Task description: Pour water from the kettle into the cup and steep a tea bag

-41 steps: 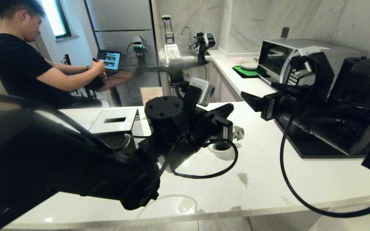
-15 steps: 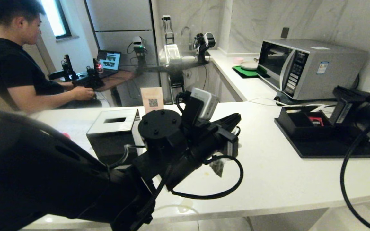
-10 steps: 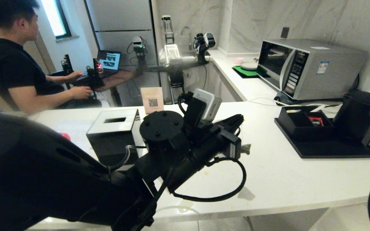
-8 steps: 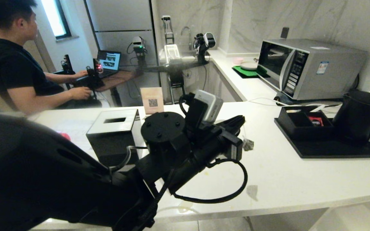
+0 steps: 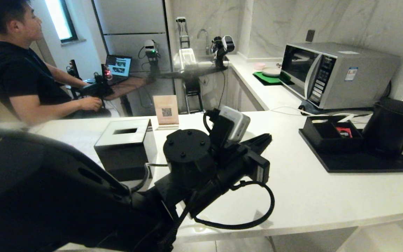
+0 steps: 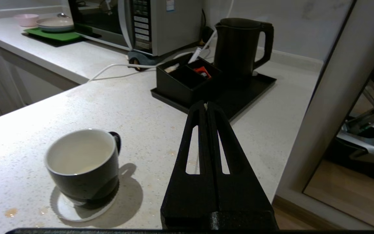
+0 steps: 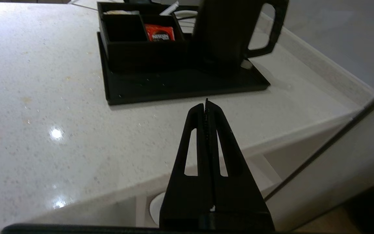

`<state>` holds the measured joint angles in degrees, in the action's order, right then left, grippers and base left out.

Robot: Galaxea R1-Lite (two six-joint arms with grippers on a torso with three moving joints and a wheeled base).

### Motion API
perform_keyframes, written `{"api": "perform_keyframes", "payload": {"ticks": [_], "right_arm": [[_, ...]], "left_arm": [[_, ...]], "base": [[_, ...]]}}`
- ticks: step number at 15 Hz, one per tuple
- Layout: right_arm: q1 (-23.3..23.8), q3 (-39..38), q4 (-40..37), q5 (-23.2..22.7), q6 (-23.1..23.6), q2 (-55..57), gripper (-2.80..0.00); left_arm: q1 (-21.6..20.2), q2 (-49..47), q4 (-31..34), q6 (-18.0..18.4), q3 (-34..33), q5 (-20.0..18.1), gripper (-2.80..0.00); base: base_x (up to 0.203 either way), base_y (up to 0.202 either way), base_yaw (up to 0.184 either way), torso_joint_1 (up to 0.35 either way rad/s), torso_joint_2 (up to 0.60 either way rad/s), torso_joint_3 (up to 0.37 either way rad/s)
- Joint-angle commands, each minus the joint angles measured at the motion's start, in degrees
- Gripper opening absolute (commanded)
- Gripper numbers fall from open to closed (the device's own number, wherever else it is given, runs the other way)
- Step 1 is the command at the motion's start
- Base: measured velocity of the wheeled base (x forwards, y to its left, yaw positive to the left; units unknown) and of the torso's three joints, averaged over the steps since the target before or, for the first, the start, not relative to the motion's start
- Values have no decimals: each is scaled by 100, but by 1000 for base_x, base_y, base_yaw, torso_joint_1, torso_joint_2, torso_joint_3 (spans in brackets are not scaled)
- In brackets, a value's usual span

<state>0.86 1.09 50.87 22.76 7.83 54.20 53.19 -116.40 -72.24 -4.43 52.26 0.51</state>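
Left gripper (image 6: 207, 107) raised over the white countertop (image 5: 310, 196), fingers pressed flat together with only a tiny pale scrap pinched at the tips, too small to identify. In the head view the same left gripper (image 5: 266, 137) pointing toward the right half of the counter, wrist camera perched on top of the arm. Black cup (image 6: 83, 164) with white inside standing upright on a small white round coaster (image 6: 76, 211), handle turned to the right, just beside the left gripper and clear of it; hidden behind the left arm in the head view. Pale liquid low in the cup, a few amber drops on the counter near the coaster.

Right gripper (image 7: 206, 105) clenched and empty, poised above the counter's near edge, short of the black tray (image 7: 180, 86), out of the head view. Black kettle (image 5: 392, 127) upright on the tray (image 5: 362, 162), handle facing away from the compartment box (image 5: 327, 134), which holds a red sachet (image 7: 159, 32). Microwave (image 5: 334, 73) behind the tray, black tissue box (image 5: 124, 147) to the left, a person (image 5: 19, 70) seated beyond the counter at a desk with a laptop (image 5: 118, 65)
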Motion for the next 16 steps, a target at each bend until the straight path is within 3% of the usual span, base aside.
{"api": "perform_keyframes", "payload": {"ticks": [1,5,9,12,16], "right_arm": [[74,-103,-454,-15,-9,-788,-280],[54,-108,-2071,-343,-26,-2670,-280],[6,-109,-3679,-2065,58,-3823,-280],[-15,-109,-4831,-2257,16,-4349,-280],[-83,-109,-5110,-2250,-553,-4997,-280]], "left_arm": [[69,-111,-44,-6,3,2,-280],[86,-119,-44,2,-5,2,-280],[86,-119,-44,-6,-5,2,-280],[95,-132,-44,3,-5,2,-280],[112,-199,-44,3,21,-7,-280]], "base": [[0,0,0,0,0,0],[0,0,0,0,0,0],[0,0,0,0,0,0],[0,0,0,0,0,0],[0,0,0,0,0,0]]}}
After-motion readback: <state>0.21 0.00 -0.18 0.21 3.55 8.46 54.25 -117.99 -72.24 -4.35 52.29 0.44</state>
